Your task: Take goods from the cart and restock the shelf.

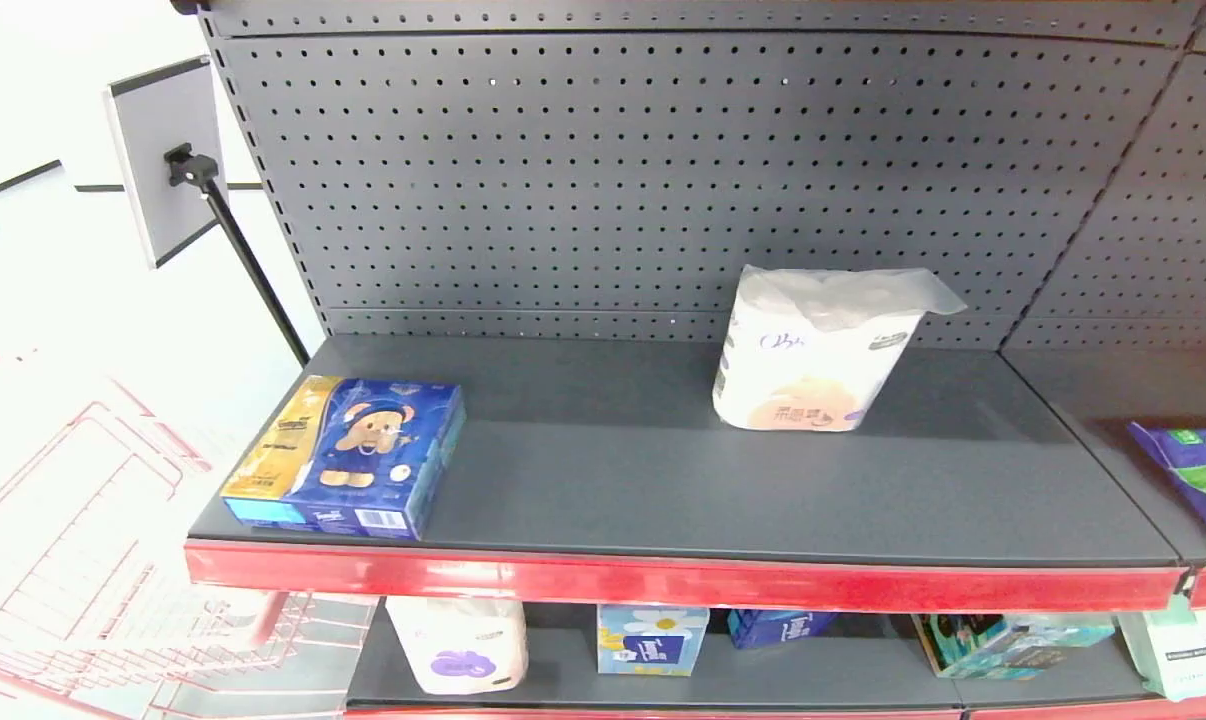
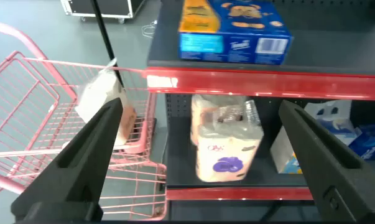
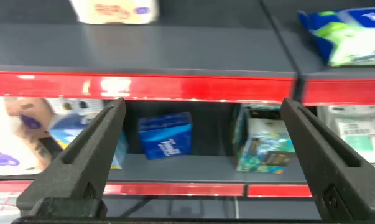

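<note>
Left hand, fingers wide apart, empty, before the shelf; white pack in cart close beside it.

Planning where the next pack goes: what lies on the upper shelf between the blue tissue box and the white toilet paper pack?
Nothing: the head view shows bare shelf board between the blue tissue box and the white toilet paper pack.

Can't see tops of lower-shelf packs: hidden behind red shelf lip. Can't see whole blue-green pack, cut by rt edge. Can't resolve cart detail, washed out. Can't ID blurred white bag inside.
</note>
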`<state>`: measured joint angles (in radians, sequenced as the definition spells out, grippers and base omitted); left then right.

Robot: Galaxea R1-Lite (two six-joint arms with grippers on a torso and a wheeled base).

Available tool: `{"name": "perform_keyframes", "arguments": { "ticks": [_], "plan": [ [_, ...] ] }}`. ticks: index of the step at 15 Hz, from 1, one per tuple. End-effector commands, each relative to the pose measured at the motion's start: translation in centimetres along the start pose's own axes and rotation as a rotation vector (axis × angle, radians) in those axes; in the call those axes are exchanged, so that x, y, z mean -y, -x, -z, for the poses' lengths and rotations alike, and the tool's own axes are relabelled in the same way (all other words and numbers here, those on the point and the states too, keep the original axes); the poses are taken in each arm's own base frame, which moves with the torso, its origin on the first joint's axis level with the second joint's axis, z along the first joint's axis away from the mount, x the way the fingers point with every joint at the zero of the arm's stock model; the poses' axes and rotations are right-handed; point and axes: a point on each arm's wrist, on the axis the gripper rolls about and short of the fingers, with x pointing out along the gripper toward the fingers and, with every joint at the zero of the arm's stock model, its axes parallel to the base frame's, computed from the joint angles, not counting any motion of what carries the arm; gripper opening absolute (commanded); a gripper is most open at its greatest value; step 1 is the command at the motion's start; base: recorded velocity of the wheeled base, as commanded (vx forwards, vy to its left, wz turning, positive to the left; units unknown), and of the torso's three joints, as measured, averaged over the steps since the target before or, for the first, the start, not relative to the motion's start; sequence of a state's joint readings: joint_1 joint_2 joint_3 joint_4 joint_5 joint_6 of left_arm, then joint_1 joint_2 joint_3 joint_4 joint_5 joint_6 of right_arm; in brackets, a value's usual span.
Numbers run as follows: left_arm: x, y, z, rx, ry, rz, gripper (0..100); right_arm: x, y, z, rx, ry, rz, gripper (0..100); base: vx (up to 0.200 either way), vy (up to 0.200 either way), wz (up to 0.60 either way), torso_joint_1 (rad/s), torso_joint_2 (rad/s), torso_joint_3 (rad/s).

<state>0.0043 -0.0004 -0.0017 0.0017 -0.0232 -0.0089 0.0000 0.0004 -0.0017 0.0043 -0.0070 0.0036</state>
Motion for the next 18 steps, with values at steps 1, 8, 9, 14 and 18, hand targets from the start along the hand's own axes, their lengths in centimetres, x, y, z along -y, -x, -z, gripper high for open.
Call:
{"name": "perform_keyframes", "arguments": {
  "ticks": [1,8,9,14,18],
  "plan": [
    [0.0,-0.02,0.04,-0.002,0.0,-0.002,100,0.0,0.0,0.01,0.0,0.001,-0.001,100,0.0,0.2,0.0,0.002,0.01,0.002],
    [0.0,0.0,0.0,0.0,0.0,-0.002,100,0.0,0.0,0.01,0.0,0.001,-0.001,100,0.0,0.2,0.0,0.002,0.0,0.002],
    [0.0,-0.02,0.04,-0.002,0.0,-0.002,100,0.0,0.0,0.01,0.0,0.001,-0.001,100,0.0,0.2,0.0,-0.002,0.01,0.002],
    [-0.01,-0.02,0.04,-0.002,0.0,-0.004,100,0.0,0.0,0.01,0.0,0.001,-0.001,100,0.0,0.2,0.0,0.002,0.0,0.003],
    [-0.02,-0.02,0.04,-0.002,0.0,-0.008,100,0.0,-0.01,0.01,-0.002,0.002,-0.001,100,0.0,0.2,0.0,0.0,0.0,0.005]
  ]
}}
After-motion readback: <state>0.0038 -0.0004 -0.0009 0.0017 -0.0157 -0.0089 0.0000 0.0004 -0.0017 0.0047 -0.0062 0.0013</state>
